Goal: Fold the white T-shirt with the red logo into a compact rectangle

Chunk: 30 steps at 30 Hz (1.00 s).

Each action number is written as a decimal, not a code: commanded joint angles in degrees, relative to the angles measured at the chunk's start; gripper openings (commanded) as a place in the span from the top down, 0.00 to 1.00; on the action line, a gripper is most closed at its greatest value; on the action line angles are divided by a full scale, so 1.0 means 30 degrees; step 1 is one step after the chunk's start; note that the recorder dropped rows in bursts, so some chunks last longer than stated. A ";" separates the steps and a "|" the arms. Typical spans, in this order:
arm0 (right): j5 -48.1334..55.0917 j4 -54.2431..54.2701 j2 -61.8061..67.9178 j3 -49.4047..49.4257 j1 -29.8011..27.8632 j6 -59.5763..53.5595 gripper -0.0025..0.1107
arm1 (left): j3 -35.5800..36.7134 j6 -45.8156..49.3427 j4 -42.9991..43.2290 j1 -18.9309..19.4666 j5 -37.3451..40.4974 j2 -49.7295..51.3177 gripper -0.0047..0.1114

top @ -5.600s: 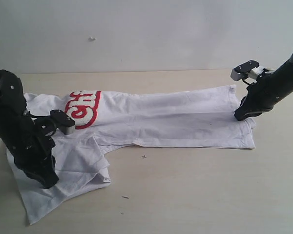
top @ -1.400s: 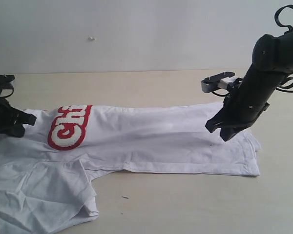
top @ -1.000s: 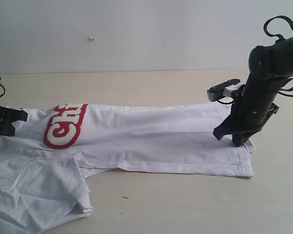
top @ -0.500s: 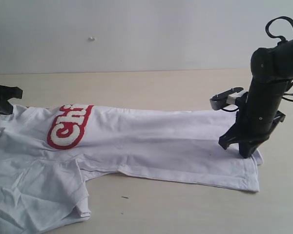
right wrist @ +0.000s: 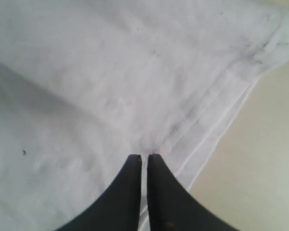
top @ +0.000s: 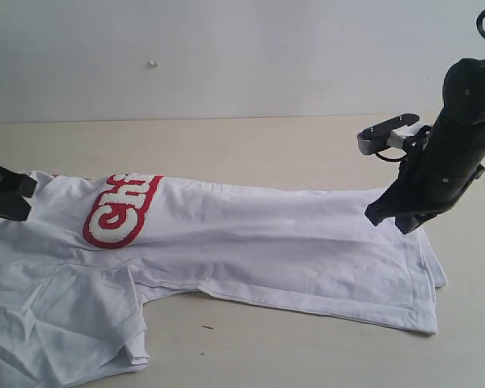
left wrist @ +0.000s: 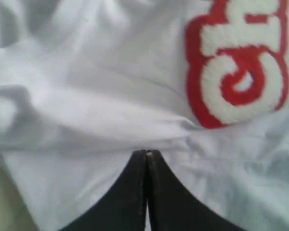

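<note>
White T-shirt lies stretched lengthwise on the surface, its sleeve end rumpled. The red logo faces up near the left end. Step in hand, I judge: moving the left gripper to a new grasp. Left gripper jaws are shut and empty above the cloth near the logo; right gripper jaws are slightly open and empty above the hem. Next calls for the left gripper to reach for the shirt's near left part, then hem carried toward collar. Pale wall behind; tan surface, few dark specks.
</note>
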 commanded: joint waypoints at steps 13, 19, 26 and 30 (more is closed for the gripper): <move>-0.0278 0.1102 -0.0811 0.0046 -0.0023 -0.0070 0.75 | 0.4422 -0.0426 0.4308 -0.9798 0.2416 -0.6556 0.80; -0.0224 0.1924 -0.0822 0.0046 -0.0023 -0.0070 0.75 | 0.6820 -0.5368 0.8750 -1.3197 0.1201 -0.6812 0.63; -0.0340 0.1926 -0.0857 0.0046 -0.0023 -0.0070 0.75 | 0.8273 -0.6902 1.0284 -1.5164 -0.1818 -0.5619 0.49; -0.0521 0.1926 -0.0857 0.0046 -0.0023 -0.0070 0.75 | 0.8228 -0.8419 1.1745 -1.5212 -0.3636 -0.4672 0.49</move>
